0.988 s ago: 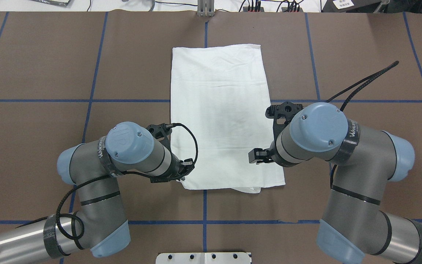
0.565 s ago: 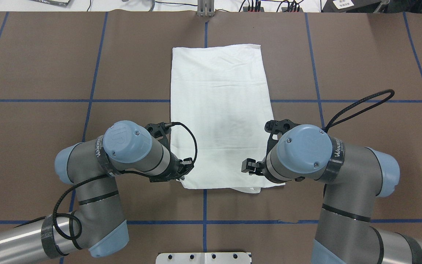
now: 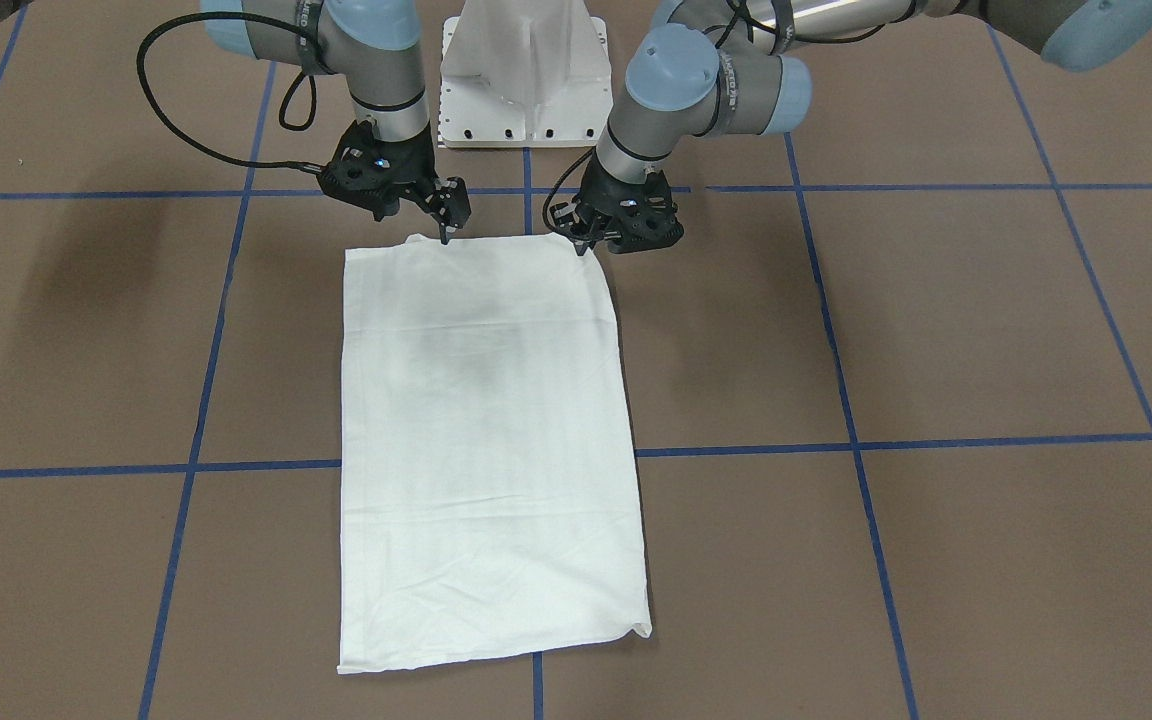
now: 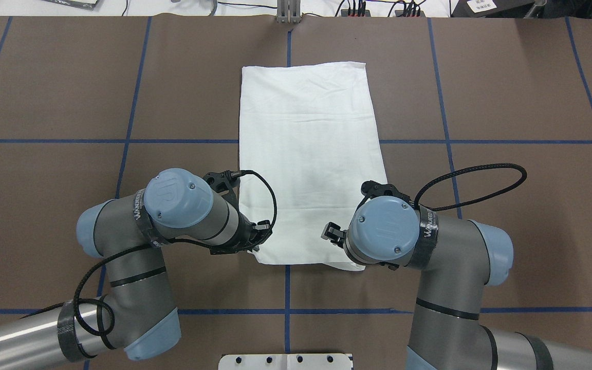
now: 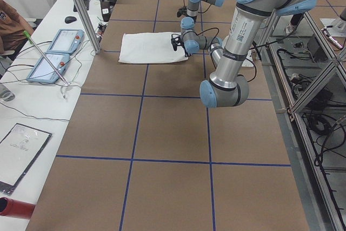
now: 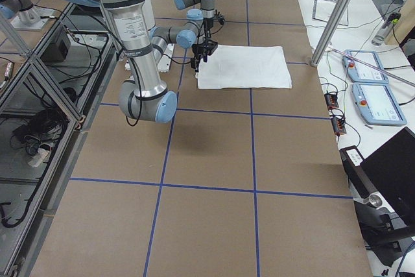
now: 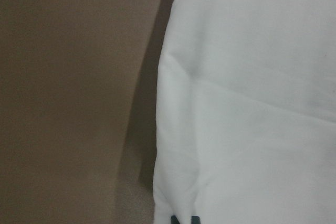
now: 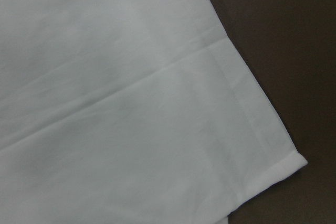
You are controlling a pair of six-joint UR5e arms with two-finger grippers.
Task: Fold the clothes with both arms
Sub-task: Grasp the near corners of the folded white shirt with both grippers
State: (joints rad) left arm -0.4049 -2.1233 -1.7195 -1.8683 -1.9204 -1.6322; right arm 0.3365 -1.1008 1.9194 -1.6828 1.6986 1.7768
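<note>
The white shirt (image 4: 306,154) lies flat as a long folded rectangle in the middle of the brown table. At its near left corner my left gripper (image 4: 258,243) (image 3: 584,243) is low, and in the left wrist view its tips (image 7: 182,219) sit close together, pinched on the cloth (image 7: 247,103). Over the near right corner hangs my right gripper (image 4: 329,234) (image 3: 444,228), open. The right wrist view shows only that hemmed corner (image 8: 131,103) and no fingers.
The white pedestal base (image 3: 526,60) stands just behind the shirt's near edge. Blue tape lines (image 4: 287,288) grid the brown table. Tablets (image 5: 54,52) and cables lie on the side bench past the far edge, beside an aluminium post (image 6: 337,17).
My right arm has swung back toward the robot and inward, bringing its gripper from beside the shirt's right edge to over the near right corner. The left arm has barely moved.
</note>
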